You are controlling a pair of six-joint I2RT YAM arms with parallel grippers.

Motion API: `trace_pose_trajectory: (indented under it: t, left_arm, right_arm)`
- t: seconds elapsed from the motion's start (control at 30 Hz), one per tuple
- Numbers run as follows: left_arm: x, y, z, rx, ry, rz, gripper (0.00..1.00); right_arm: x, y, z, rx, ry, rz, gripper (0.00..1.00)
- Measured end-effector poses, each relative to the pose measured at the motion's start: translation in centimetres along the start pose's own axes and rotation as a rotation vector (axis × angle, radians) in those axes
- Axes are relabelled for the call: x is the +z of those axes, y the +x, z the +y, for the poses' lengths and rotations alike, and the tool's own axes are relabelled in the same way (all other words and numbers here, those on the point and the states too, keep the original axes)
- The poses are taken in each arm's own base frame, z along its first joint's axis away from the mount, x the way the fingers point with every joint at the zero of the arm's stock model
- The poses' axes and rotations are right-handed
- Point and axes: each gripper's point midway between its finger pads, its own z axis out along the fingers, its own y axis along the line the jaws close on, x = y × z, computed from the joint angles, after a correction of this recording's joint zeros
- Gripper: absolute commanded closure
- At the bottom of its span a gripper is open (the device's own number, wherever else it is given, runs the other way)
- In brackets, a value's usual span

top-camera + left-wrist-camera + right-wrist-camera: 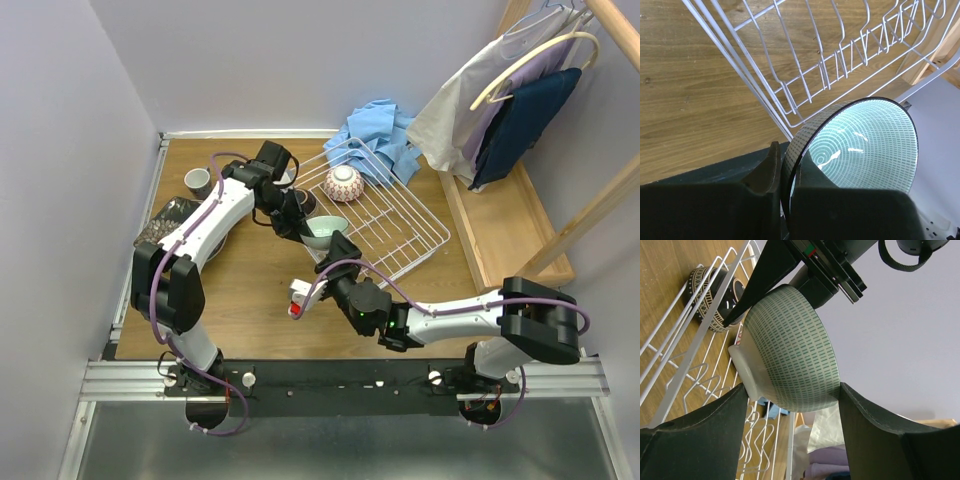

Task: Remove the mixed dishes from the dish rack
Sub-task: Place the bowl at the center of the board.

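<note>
A pale green bowl (328, 230) with a dashed pattern hangs tilted over the near-left corner of the white wire dish rack (405, 222). My left gripper (300, 222) is shut on its rim, one finger inside the bowl (865, 145) and one outside. In the left wrist view the left gripper (785, 156) pinches that thin wall. My right gripper (338, 246) spans the same bowl (790, 350), one finger against its foot and the other against its rim. A pink patterned bowl (343, 183) sits in the rack, and a dark patterned bowl (715, 300) stands by the rack's edge.
A grey cup (198, 182) stands on the wooden table at the back left, with a black floral plate (168, 222) partly hidden under the left arm. A blue cloth (380, 135) lies behind the rack. A wooden clothes rack (520, 230) with hanging clothes fills the right side.
</note>
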Motion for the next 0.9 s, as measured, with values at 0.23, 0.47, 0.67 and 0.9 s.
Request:
trace_pose_trajectory:
  t: [0.23,0.47,0.67,0.9]
  left_arm:
    - [-0.7,-1.1,-0.4,0.048,0.019,-0.055,1.0]
    - [-4.2,-4.4,-1.6,0.074,0.098,-0.216,1.0]
    - [-6.2,-6.3,-1.1,0.103,0.075,-0.338,1.0]
    - [-8.3,-6.1,3.8,0.129,-0.038,-0.553,1.0]
  right_arm:
    - [-0.2,0.2,-0.2,0.054,0.002,0.005,0.04]
    - [-0.7,0.7,-0.7,0.128,-0.004,0.016,0.0]
    - [-1.2,1.3,0.6,0.192,-0.076,0.046,0.0]
    - [-1.3,0.5,-0.3,0.38,-0.122,0.084,0.0]
